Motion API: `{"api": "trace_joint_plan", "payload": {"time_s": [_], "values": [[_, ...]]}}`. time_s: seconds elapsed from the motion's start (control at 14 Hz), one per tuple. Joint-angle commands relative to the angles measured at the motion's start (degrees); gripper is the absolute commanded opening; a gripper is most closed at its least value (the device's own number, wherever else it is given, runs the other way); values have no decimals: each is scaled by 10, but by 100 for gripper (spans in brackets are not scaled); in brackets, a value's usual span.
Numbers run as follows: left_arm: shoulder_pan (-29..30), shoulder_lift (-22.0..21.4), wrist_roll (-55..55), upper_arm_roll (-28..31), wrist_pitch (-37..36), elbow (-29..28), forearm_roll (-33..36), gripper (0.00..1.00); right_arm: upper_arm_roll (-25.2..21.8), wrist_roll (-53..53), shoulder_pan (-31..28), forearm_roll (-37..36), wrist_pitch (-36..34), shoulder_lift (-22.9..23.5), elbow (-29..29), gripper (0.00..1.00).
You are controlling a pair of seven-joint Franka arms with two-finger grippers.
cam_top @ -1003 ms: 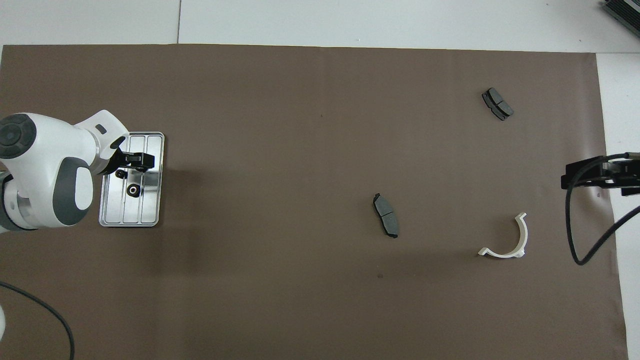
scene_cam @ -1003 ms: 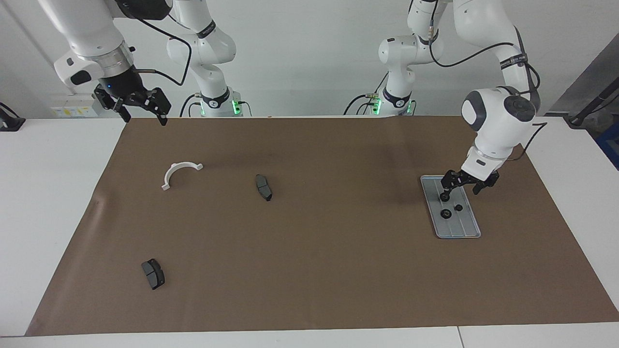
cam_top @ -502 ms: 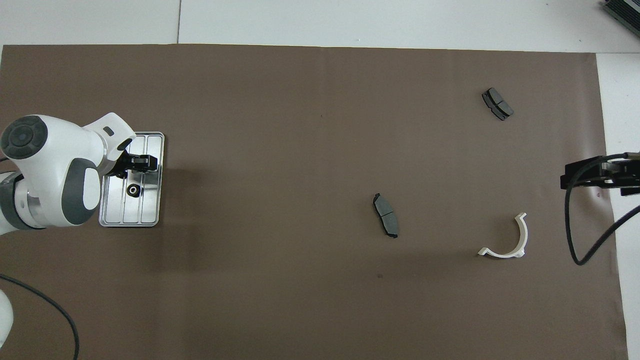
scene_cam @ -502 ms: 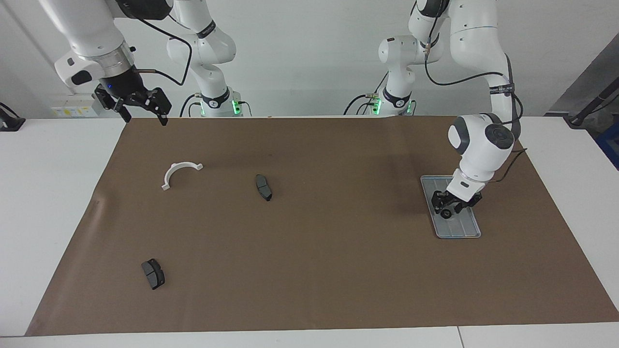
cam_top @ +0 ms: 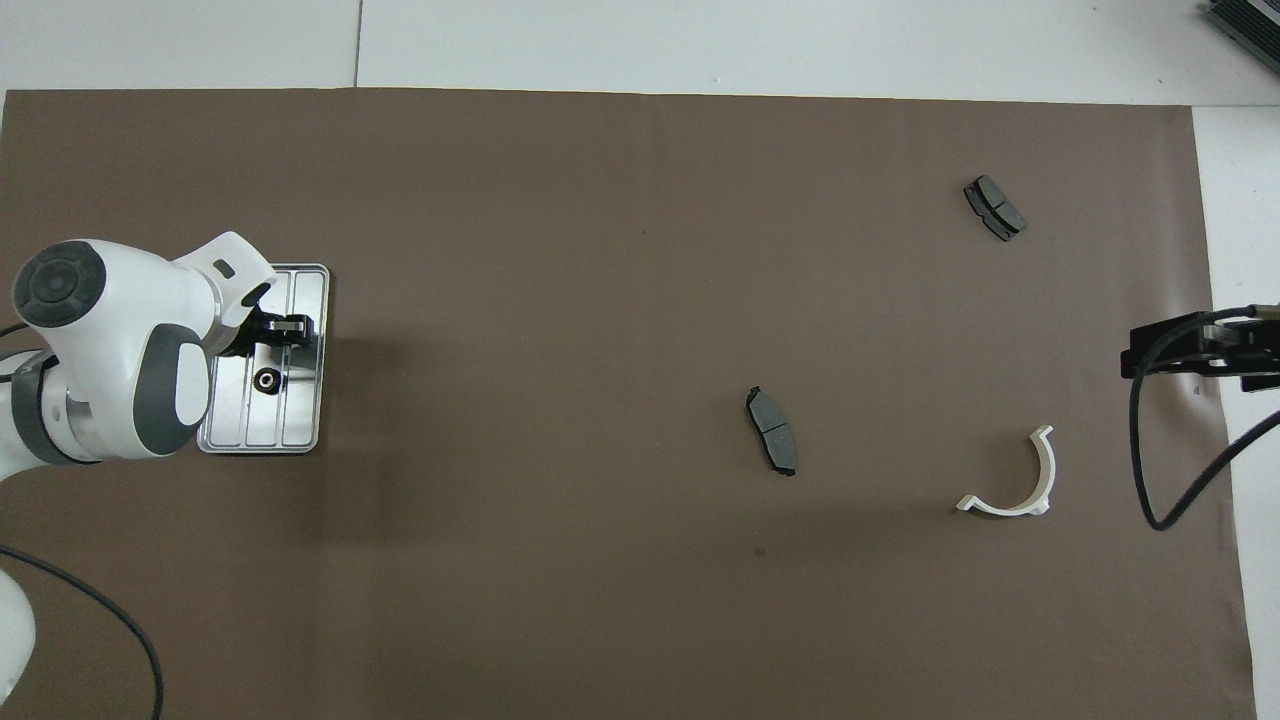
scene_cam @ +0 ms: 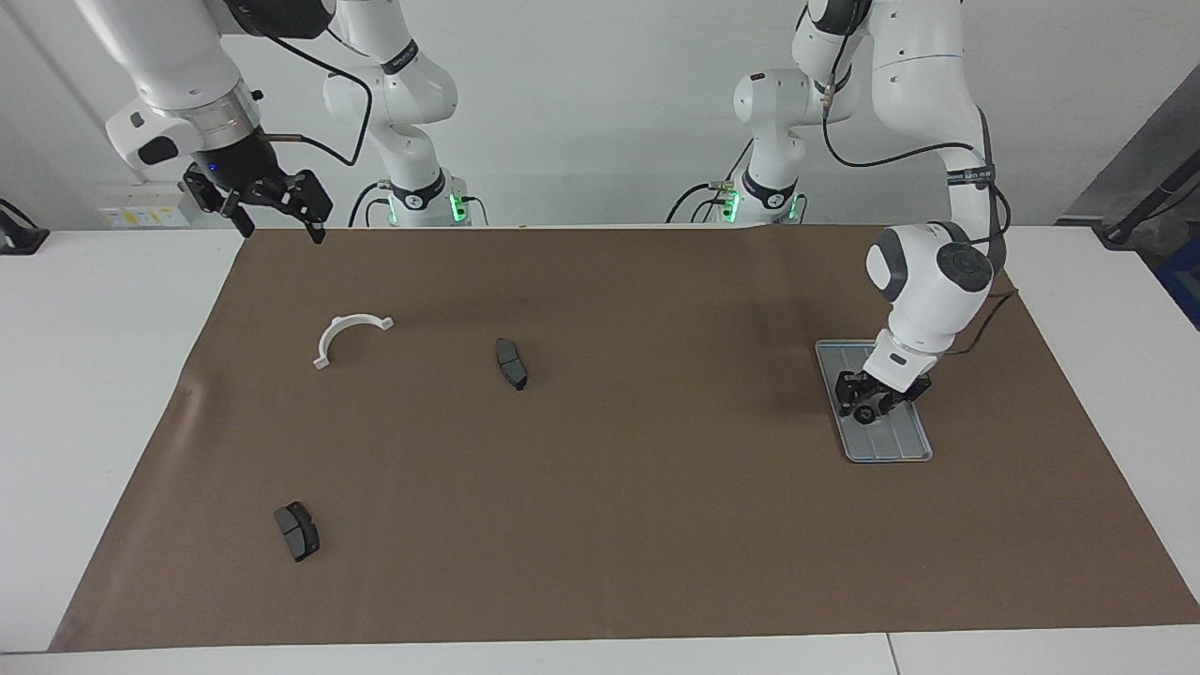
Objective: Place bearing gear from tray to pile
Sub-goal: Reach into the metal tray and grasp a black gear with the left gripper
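Note:
The silver grooved tray (scene_cam: 902, 442) lies on the brown mat toward the left arm's end; it also shows in the overhead view (cam_top: 292, 420). My left gripper (scene_cam: 864, 403) is down low on the tray, at a small black round gear (scene_cam: 863, 414). In the overhead view the left gripper (cam_top: 272, 330) covers that gear, and a second gear (cam_top: 266, 378) lies free on the tray, nearer to the robots. No pile of gears shows on the mat. My right gripper (scene_cam: 283, 231) is open and empty, held up over the mat's edge at the right arm's end, waiting.
A white half-ring (scene_cam: 347, 336) (cam_top: 1010, 480) lies toward the right arm's end. One dark grey pad (scene_cam: 511, 363) (cam_top: 772, 430) lies near the mat's middle. Another pad (scene_cam: 297, 531) (cam_top: 994, 207) lies farther from the robots. A black cable (cam_top: 1140, 440) hangs by the right gripper.
My left gripper came down from above the tray onto the gears and shifted slightly farther along the tray; it barely moved in the last half second. The right arm has not moved.

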Motion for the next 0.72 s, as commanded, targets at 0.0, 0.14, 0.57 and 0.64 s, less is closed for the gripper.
{"api": "trace_joint_plan", "payload": {"time_s": [0.0,0.14,0.57,0.64], "values": [[-5,0,-4,6,14,-11,-6,23,2,-2,-1,7,-2,-3,0,100],[-5,0,-4,6,7,-6,-6,6,2,-2,-1,7,-2,-3,0,100],[-45,15,-83,6,-133,136,-5,3,8,-2,-1,7,1,-2,0,100],[-68,15,-124,7,-135,136,-5,4,8,-3,-1,7,5,-2,1,100]]}}
